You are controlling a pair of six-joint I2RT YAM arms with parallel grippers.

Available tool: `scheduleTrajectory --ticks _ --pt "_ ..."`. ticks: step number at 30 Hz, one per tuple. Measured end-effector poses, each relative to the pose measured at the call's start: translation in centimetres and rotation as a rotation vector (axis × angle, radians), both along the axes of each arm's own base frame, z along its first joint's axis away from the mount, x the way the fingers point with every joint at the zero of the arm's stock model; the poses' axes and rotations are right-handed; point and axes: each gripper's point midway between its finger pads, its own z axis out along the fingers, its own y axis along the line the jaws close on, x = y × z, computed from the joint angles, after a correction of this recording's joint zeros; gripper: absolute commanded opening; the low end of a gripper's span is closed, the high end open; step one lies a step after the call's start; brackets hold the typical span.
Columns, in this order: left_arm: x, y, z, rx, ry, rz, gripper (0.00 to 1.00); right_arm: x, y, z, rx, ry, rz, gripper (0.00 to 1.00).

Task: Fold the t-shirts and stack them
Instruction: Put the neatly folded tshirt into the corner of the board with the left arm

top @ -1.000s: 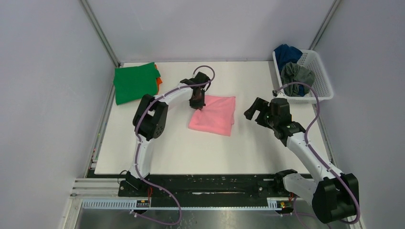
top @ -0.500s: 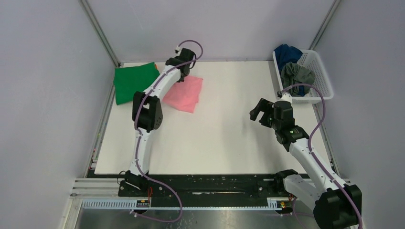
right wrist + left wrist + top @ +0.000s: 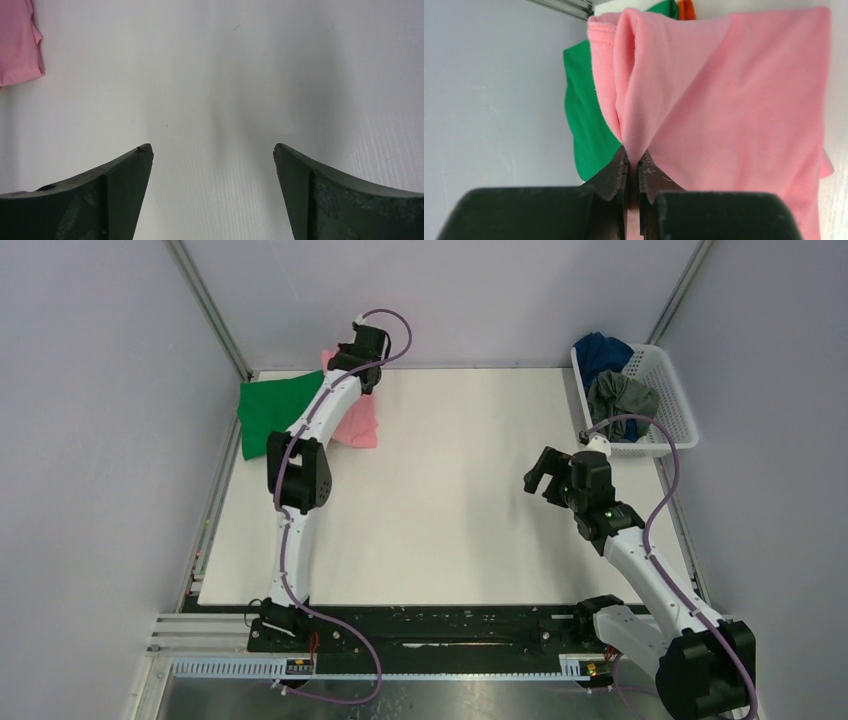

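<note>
The folded light pink t-shirt (image 3: pixel 357 424) hangs from my left gripper (image 3: pixel 362 358) at the table's far left, its lower part by the bright green t-shirt (image 3: pixel 270 412). In the left wrist view the left gripper (image 3: pixel 633 159) is shut on a pinch of the pink t-shirt (image 3: pixel 734 100), with the green t-shirt (image 3: pixel 586 125) and a sliver of the orange t-shirt (image 3: pixel 686 8) behind it. My right gripper (image 3: pixel 540 472) hovers open over bare table at the right; the right wrist view shows the right gripper (image 3: pixel 212 150) with nothing between its fingers.
A white lattice basket (image 3: pixel 672 400) at the back right holds the dark blue t-shirt (image 3: pixel 600 350) and the grey t-shirt (image 3: pixel 620 398). Grey walls close in the table on the left, back and right. The pink t-shirt's edge (image 3: pixel 17 45) shows far left in the right wrist view.
My left gripper has carried the pink t-shirt from the table's middle to the far left, up against the green one. The right arm barely moved.
</note>
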Motion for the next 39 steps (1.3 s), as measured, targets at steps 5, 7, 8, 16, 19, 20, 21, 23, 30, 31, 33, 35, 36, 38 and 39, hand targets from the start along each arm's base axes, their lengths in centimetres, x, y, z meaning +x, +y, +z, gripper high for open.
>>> scheduleTrajectory --ticks 5,7,8,16,19,20,21,23,30,31,33,35,36,38,39 --pt "1.0 1.4 1.8 0.021 -0.039 -0.001 0.0 0.1 -0.2 -0.3 -0.009 0.01 -0.008 1.0" --pt "1.1 2.0 2.1 0.026 -0.042 0.004 0.0 0.1 -0.2 -0.4 -0.011 0.013 -0.01 1.0" --pt "1.1 2.3 2.2 0.029 -0.041 0.006 0.0 0.1 -0.2 -0.4 -0.011 0.013 -0.01 1.0" --pt "0.7 3.9 4.9 0.017 -0.073 0.01 0.0 0.1 -0.2 -0.8 -0.014 0.024 -0.01 1.0" --pt "0.1 4.1 7.7 0.004 -0.12 0.007 0.0 0.1 -0.2 -0.8 -0.014 0.025 -0.01 0.99" --pt "-0.1 4.1 8.7 -0.001 -0.138 0.006 0.0 0.1 -0.2 -0.8 -0.014 0.025 -0.01 0.99" --pt "-0.4 4.3 9.7 -0.006 -0.156 0.005 0.0 0.1 -0.2 -0.8 -0.014 0.025 -0.01 0.99" --pt "-0.9 4.4 11.8 -0.017 -0.196 0.002 0.0 0.1 -0.2 -0.8 -0.015 0.025 -0.012 0.99" --pt "-1.8 5.7 15.3 -0.043 -0.274 0.012 0.0 0.2 -0.6 -0.8 -0.026 0.024 -0.028 1.0" --pt "-1.7 6.0 15.1 -0.046 -0.27 0.013 0.0 0.2 -0.6 -0.8 -0.026 0.024 -0.028 0.99" --pt "-1.5 6.4 14.4 -0.056 -0.258 0.013 0.0 0.2 -0.6 -0.8 -0.026 0.024 -0.028 1.0" --pt "-1.1 6.8 13.6 -0.066 -0.247 0.014 0.0 0.1 -0.6 -0.9 -0.027 0.026 -0.028 0.99" --pt "-0.8 7.0 12.9 -0.075 -0.238 0.016 0.0 0.1 -0.6 -1.0 -0.028 0.029 -0.028 1.0" --pt "-0.2 7.4 11.2 -0.089 -0.213 0.021 0.0 0.1 -0.6 -1.2 -0.03 0.038 -0.028 0.99" --pt "0.1 7.7 10.2 -0.095 -0.198 0.026 0.0 0.1 -0.6 -1.4 -0.031 0.043 -0.028 0.99"
